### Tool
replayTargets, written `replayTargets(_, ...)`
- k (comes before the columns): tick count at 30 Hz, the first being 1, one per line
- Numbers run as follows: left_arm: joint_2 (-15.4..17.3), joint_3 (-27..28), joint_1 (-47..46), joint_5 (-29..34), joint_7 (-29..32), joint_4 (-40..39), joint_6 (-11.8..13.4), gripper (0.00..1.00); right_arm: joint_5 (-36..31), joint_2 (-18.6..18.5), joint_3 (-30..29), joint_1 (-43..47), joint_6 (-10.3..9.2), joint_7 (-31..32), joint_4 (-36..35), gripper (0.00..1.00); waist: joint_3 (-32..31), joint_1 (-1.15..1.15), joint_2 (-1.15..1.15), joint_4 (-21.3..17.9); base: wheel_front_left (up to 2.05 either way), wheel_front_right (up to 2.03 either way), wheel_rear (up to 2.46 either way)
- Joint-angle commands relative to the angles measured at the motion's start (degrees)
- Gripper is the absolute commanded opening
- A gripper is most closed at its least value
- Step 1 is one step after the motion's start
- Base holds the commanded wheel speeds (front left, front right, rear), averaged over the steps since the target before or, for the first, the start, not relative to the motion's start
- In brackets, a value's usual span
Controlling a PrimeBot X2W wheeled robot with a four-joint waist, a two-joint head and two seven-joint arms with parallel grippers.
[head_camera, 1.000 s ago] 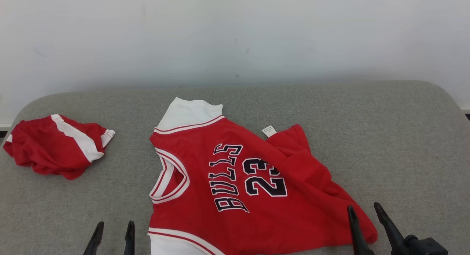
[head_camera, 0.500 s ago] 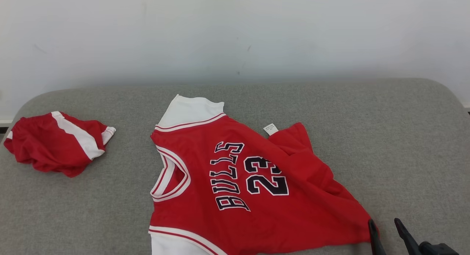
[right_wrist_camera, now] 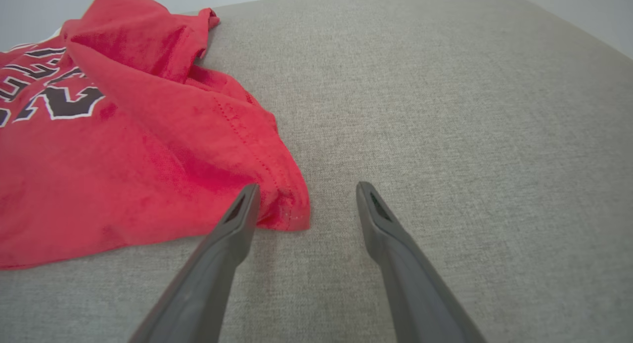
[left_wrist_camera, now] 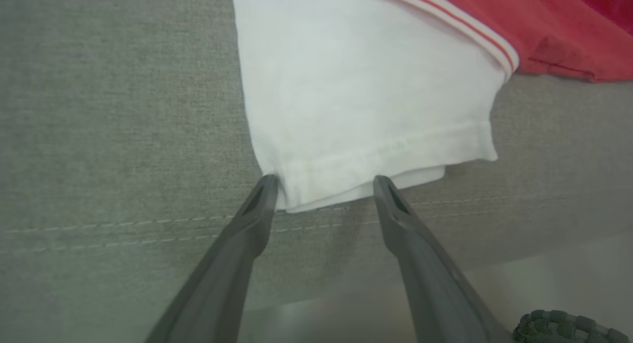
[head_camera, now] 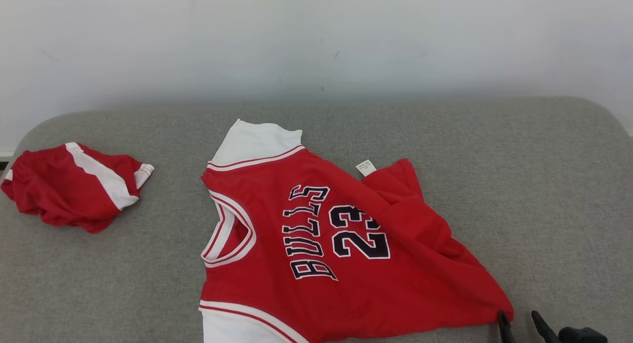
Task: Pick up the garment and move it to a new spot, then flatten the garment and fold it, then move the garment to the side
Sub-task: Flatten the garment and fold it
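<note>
**A:** Head view: jersey lies mid-cushion, collar left, hem right, so the long axis runs left–right. Far hem corner is folded over. My right gripper sits just right of the near hem corner, fingers apart.

**B:** Left arm?

**A:** Left wrist view: my left gripper is spread, tips bracketing the cuff of the near white sleeve, close to the cushion's near edge.

**B:** Right wrist?

**A:** One finger is at the hem corner, the other over bare cushion. Nothing gripped. I judge each arm takes its own near corner. Open room right and far; red shorts occupy the far left.
</note>
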Motion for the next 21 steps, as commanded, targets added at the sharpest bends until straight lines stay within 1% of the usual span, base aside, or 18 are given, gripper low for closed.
replayTargets(1, 0.2, -0.1, -0.9, -0.6, 0.0, 0.9, 0.1, 1.0, 0.8, -0.3, 0.5, -1.2, -0.14, 0.0, 1.2, 1.0, 0.2, 0.0, 0.0, 0.0, 0.0, 0.0, 0.0)
replayTargets(9, -0.2, -0.4, -4.9, -2.1, 0.0, 3.8, 0.2, 1.0, 3.9, 0.7, 5.8, -6.4, -0.14, 0.0, 10.0, 1.0, 2.0, 0.0, 0.0, -0.1, 0.0, 0.0, 0.0)
replayTargets(10, -0.3, -0.5, -5.2, -2.3, 0.1, 4.2, 0.2, 1.0, 4.6, 0.9, 6.5, -6.9, -0.14, 0.1, 10.7, 0.9, 2.1, 0.0, 0.0, 0.0, 0.0, 0.0, 0.0)
replayTargets(11, -0.3, -0.7, -5.5, -2.4, 0.1, 4.5, 0.2, 1.0, 5.3, 1.0, 7.2, -7.3, -0.14, 0.1, 11.1, 0.34, 2.1, 0.0, 0.0, 0.0, 0.0, 0.0, 0.0)
replayTargets(12, -0.5, -1.0, -5.8, -2.9, 0.1, 4.8, 0.2, 0.85, 6.1, 1.2, 7.9, -7.4, -0.13, 0.1, 11.3, 0.0, 2.1, 0.0, 0.0, 0.0, 0.0, 0.0, 0.0)
replayTargets(13, -0.6, -0.8, -5.9, -3.6, 0.2, 4.9, 0.1, 0.23, 6.8, 1.2, 8.3, -7.3, -0.13, 0.1, 11.3, 0.0, 2.1, 0.0, 0.0, 0.0, 0.0, 0.0, 0.0)
replayTargets(14, -0.7, 0.4, -5.9, -4.1, 0.2, 4.8, 0.2, 0.03, 7.4, 1.0, 8.7, -7.2, -0.13, 0.1, 11.1, 0.0, 2.0, 0.0, 0.0, 0.0, 0.0, 0.0, 0.0)
replayTargets(15, -0.7, 1.5, -5.7, -4.6, 0.2, 4.5, 0.3, 0.0, 7.8, 0.8, 9.0, -7.0, -0.14, 0.1, 10.8, 0.0, 1.9, 0.0, 0.0, -0.2, 0.0, 0.0, 0.0)
replayTargets(16, -0.9, 2.3, -5.3, -5.0, 0.1, 4.4, 0.3, 0.0, 8.2, 0.6, 9.2, -6.7, -0.14, 0.1, 10.1, 0.0, 1.8, 0.0, 0.0, -0.2, 0.0, 0.0, 0.0)
replayTargets(21, -1.3, 2.8, -3.3, -3.1, 0.1, 3.4, 0.2, 0.0, 9.4, -0.3, 9.4, -4.5, -0.14, 0.0, 6.3, 0.0, 1.4, 0.0, 0.0, -0.1, 0.0, 0.0, 0.0)
